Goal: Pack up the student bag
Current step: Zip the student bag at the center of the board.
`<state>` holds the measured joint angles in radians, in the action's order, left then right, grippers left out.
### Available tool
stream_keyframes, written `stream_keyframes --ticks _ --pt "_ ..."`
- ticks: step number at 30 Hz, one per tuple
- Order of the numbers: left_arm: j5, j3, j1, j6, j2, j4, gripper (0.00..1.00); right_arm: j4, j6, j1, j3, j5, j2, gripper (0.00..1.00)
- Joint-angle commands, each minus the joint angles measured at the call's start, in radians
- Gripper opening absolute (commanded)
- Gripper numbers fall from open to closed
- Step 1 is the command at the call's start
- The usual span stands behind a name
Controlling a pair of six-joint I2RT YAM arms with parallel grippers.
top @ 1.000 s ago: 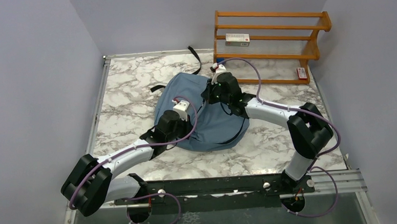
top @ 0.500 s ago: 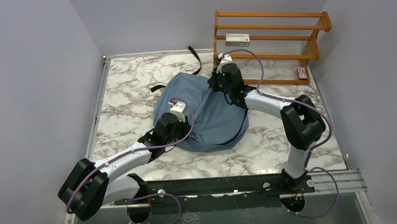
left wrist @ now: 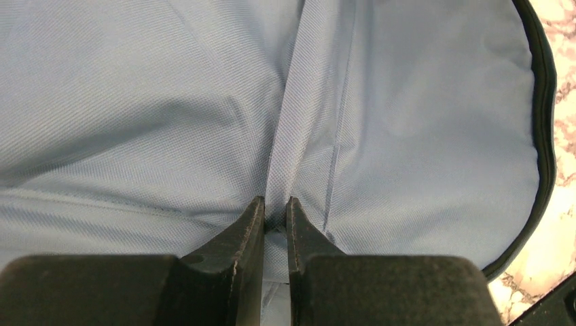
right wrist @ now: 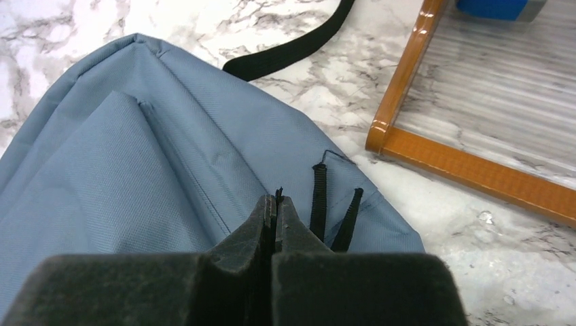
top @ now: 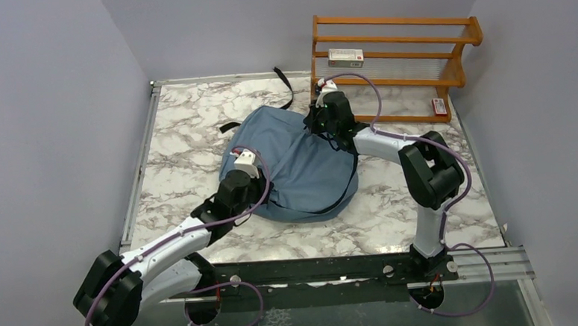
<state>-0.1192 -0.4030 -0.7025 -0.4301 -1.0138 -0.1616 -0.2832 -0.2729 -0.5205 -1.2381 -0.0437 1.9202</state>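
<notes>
The dusty-blue student bag (top: 301, 166) lies flat in the middle of the marble table. My left gripper (top: 250, 169) is over its near-left part. In the left wrist view, the left gripper (left wrist: 275, 210) is shut on a raised fold of the bag's blue fabric (left wrist: 407, 136). My right gripper (top: 317, 120) is at the bag's far right corner, near the rack. In the right wrist view, the right gripper (right wrist: 277, 204) is shut on a thin black strap end of the bag (right wrist: 136, 170). Two more short black strap loops (right wrist: 318, 197) stand beside the fingers.
A wooden rack (top: 393, 68) stands at the back right, holding a white-and-red box (top: 345, 55) and a small red item (top: 438, 106). Its base rail (right wrist: 469, 166) is close to the right gripper. A loose black strap (top: 286, 85) trails behind the bag.
My left arm has drawn back toward the near left, pulling the bag's fabric with it. My right gripper has moved farther back toward the rack, holding the strap.
</notes>
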Motion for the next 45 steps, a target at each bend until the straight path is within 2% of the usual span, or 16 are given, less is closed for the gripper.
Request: stream_keyframes --ticks 1,2,3,5,6,8,10,18,24,29,32,34,37,45 --pt "-0.091 0.042 -0.006 -0.049 0.078 0.211 0.00 -0.098 0.027 0.076 -0.025 -0.075 0.015 0.01" --pt "-0.089 0.041 -0.005 -0.048 0.095 0.215 0.00 -0.106 0.024 0.076 -0.015 -0.054 0.005 0.00" --pt "-0.082 0.036 -0.005 -0.037 0.111 0.213 0.06 -0.106 0.020 0.076 -0.007 -0.028 -0.009 0.00" --pt "-0.070 0.004 -0.006 -0.007 0.134 0.218 0.31 -0.088 0.004 0.076 0.001 0.030 -0.038 0.00" --pt "-0.064 -0.017 -0.006 0.011 0.141 0.219 0.41 -0.073 -0.016 0.076 0.002 0.066 -0.052 0.00" --pt "-0.038 -0.062 -0.006 0.063 0.140 0.203 0.54 -0.037 -0.056 0.076 0.008 0.117 -0.077 0.00" --pt "-0.001 -0.117 -0.006 0.120 0.117 0.180 0.63 -0.017 -0.098 0.075 0.025 0.163 -0.101 0.00" --pt "0.085 -0.336 -0.005 0.317 -0.177 0.114 0.86 0.013 -0.210 0.071 0.107 0.262 -0.187 0.00" --pt "0.117 -0.442 -0.005 0.362 -0.374 0.080 0.89 0.033 -0.237 0.059 0.121 0.310 -0.230 0.01" --pt "0.087 -0.464 -0.005 0.368 -0.446 0.064 0.89 0.033 -0.239 0.053 0.132 0.308 -0.246 0.01" --pt "0.051 -0.477 -0.006 0.373 -0.477 0.089 0.80 0.030 -0.234 0.053 0.132 0.299 -0.249 0.00" --pt "0.038 -0.477 -0.005 0.373 -0.487 0.102 0.71 0.029 -0.231 0.053 0.131 0.299 -0.247 0.00" --pt "0.035 -0.466 -0.006 0.367 -0.481 0.120 0.51 0.027 -0.221 0.053 0.129 0.284 -0.242 0.00" --pt "0.052 -0.386 -0.006 0.341 -0.387 0.126 0.09 0.011 -0.173 0.053 0.120 0.204 -0.220 0.00"
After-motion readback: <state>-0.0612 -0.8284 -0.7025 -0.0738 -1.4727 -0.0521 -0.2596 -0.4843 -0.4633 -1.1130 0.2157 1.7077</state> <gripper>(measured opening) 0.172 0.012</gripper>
